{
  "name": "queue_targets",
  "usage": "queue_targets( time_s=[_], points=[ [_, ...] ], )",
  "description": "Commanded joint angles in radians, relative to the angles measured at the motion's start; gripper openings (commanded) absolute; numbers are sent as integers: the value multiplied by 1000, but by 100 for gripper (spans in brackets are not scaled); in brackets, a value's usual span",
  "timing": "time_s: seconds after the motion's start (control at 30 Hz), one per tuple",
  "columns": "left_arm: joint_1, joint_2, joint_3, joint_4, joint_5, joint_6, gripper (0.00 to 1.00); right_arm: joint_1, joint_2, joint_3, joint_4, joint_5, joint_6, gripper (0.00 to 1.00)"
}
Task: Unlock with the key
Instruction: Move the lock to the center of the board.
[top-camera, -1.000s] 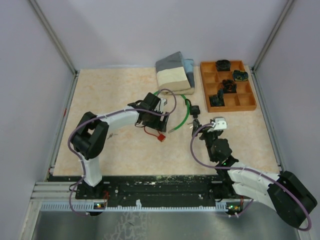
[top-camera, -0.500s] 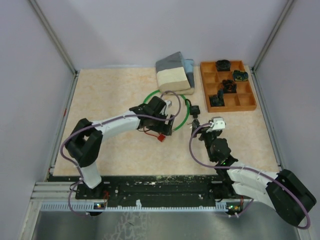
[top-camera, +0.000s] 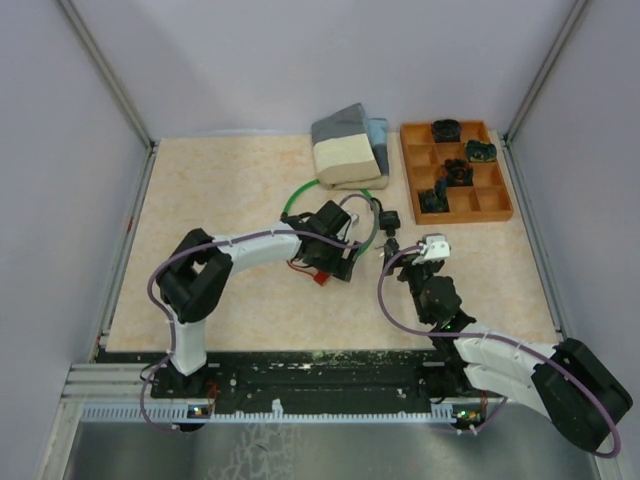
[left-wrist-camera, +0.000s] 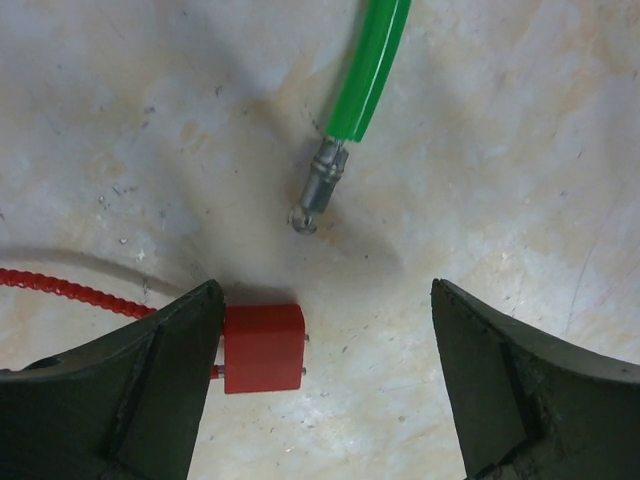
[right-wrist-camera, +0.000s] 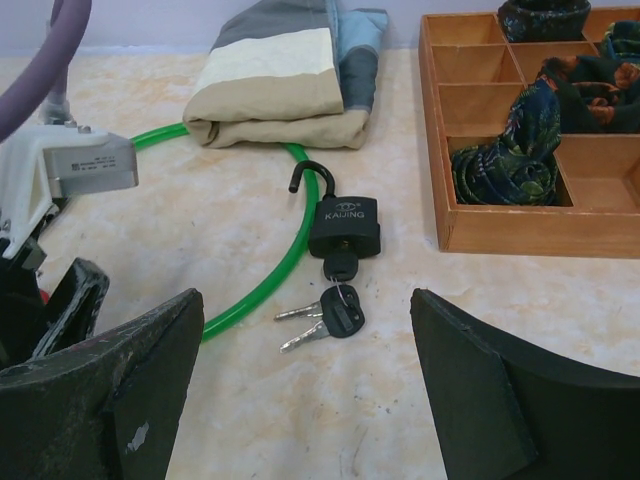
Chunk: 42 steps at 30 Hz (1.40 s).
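Note:
A black padlock (right-wrist-camera: 345, 228) lies on the table with its shackle (right-wrist-camera: 312, 178) swung open; it also shows in the top view (top-camera: 389, 219). A key (right-wrist-camera: 341, 265) sits in its keyhole, and two spare keys (right-wrist-camera: 320, 320) hang from it on a ring. A green cable (right-wrist-camera: 265, 285) curves past the lock. My right gripper (right-wrist-camera: 305, 300) is open and empty, just short of the keys. My left gripper (left-wrist-camera: 326, 290) is open and low over the table. The cable's metal tip (left-wrist-camera: 318, 190) lies ahead of it, and a red block (left-wrist-camera: 262, 347) touches its left finger.
A folded cloth (top-camera: 348, 147) lies at the back centre. A wooden tray (top-camera: 406, 170) with dark rolled items stands at the back right. A red coiled wire (left-wrist-camera: 60, 285) runs left from the red block. The left arm lies close to the right gripper (top-camera: 397, 262).
My left arm has swung right and nearer, from over the green loop to the cable's free end and red block. The right arm and the padlock have not moved.

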Motion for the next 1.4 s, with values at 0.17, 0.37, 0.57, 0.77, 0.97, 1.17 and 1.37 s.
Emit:
queue_targets(
  time_s=[0.17,0.37,0.57,0.77,0.97,1.17,1.37],
  points=[
    [-36,-129,-161,-52,31,-28,88,-7,-8,49,34,4,-2,84],
    [-35,-238,-216,-112,-60,-68,89,-7,-9,49,35,2,-1,84],
    [-26,-337,-190,-141,-140,-124,90,-6,-15,49,32,1,-1,84],
    [83,-419,-205,-216,-249,-230,90,-6,-24,46,28,4,-1,84],
    [235,-501,-300,-254,-297,-312,89,-5,-22,47,30,0,4,84],
    [395,-508,-358,-280,-315,-314,88,-7,-22,47,31,-10,12,84],
    [517,-457,-353,-263,-314,-293,86,-6,-42,47,19,-18,21,84]
  ],
)
